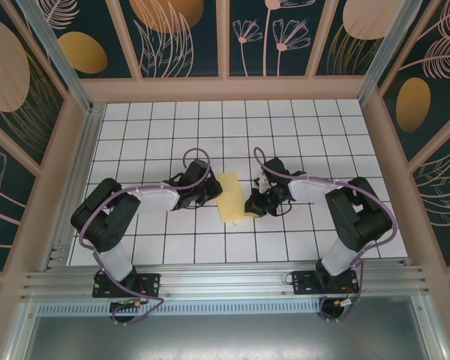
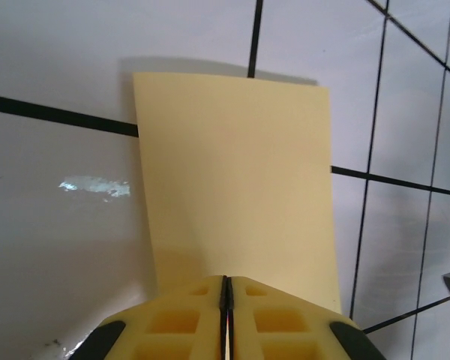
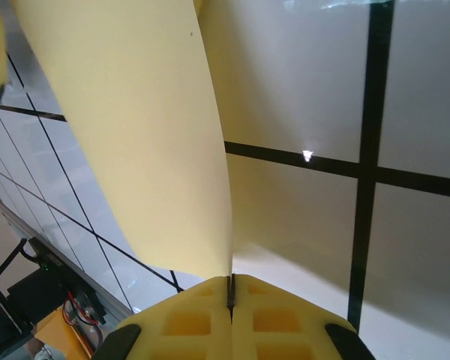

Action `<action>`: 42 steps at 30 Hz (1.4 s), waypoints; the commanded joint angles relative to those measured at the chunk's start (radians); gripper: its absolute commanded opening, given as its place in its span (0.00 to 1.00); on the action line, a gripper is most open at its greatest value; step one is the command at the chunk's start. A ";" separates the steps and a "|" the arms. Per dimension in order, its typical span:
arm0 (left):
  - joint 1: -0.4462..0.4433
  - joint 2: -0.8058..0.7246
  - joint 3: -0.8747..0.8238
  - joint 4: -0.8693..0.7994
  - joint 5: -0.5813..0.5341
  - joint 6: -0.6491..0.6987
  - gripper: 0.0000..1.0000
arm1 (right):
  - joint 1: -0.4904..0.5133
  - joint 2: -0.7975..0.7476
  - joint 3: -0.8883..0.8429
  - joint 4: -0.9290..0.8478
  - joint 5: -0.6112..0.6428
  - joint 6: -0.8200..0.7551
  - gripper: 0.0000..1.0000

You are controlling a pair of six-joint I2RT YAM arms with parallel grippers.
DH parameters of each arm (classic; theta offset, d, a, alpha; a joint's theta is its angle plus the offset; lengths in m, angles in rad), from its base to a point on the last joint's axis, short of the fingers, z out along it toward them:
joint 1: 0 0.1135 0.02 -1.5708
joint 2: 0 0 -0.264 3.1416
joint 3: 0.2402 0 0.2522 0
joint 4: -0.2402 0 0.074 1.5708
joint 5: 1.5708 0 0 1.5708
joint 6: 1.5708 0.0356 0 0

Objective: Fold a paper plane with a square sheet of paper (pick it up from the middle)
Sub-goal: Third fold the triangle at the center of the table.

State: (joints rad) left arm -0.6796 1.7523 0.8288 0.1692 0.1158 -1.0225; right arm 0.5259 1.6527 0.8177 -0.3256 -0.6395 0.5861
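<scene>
1. White tiled tabletop (image 1: 135,135) with black grid lines, boxed in by dark teal leaf-print wall panels (image 1: 180,34).
2. The thin, plain pale-yellow square sheet of paper (image 1: 230,196) is mid-tabletop, right between the left arm (image 1: 135,202) and the right arm (image 1: 337,202).
3. Left jaws are pinched together on one edge, with the sheet (image 2: 236,180) stretching away fairly flat. Right jaws are clamped on the opposite edge, where the paper (image 3: 150,135) bows upward. From above it looks narrow, and I can't tell if that's a fold or just the curve.
4. Handling guess: super light and floppy, it'll crease or tear if the arms pull against each other. A thin edge pinch seems right.
5. Count: one sheet, two arms, two sets of jaws. No plane shape yet.
</scene>
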 commanded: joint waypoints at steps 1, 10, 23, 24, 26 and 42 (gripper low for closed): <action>0.007 0.031 -0.018 0.008 -0.011 0.018 0.09 | 0.012 0.015 0.048 -0.046 0.034 0.008 0.00; 0.007 0.063 -0.009 0.010 -0.005 0.021 0.06 | 0.039 0.049 0.142 -0.080 0.080 0.027 0.00; 0.007 0.089 0.017 0.005 0.003 0.027 0.05 | 0.062 0.119 0.226 0.046 0.012 0.070 0.00; 0.007 0.088 0.016 0.005 0.002 0.027 0.05 | 0.062 0.127 0.231 0.055 0.004 0.070 0.00; 0.007 0.088 0.018 0.001 0.002 0.027 0.05 | 0.062 0.140 0.232 0.083 -0.005 0.074 0.00; 0.006 0.003 0.065 -0.039 -0.035 0.030 0.09 | 0.061 0.187 0.221 0.113 0.008 0.060 0.00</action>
State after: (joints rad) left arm -0.6796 1.8069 0.8623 0.1566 0.1162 -1.0138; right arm 0.5842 1.8267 1.0271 -0.2150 -0.6296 0.6540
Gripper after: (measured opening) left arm 0.086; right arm 0.044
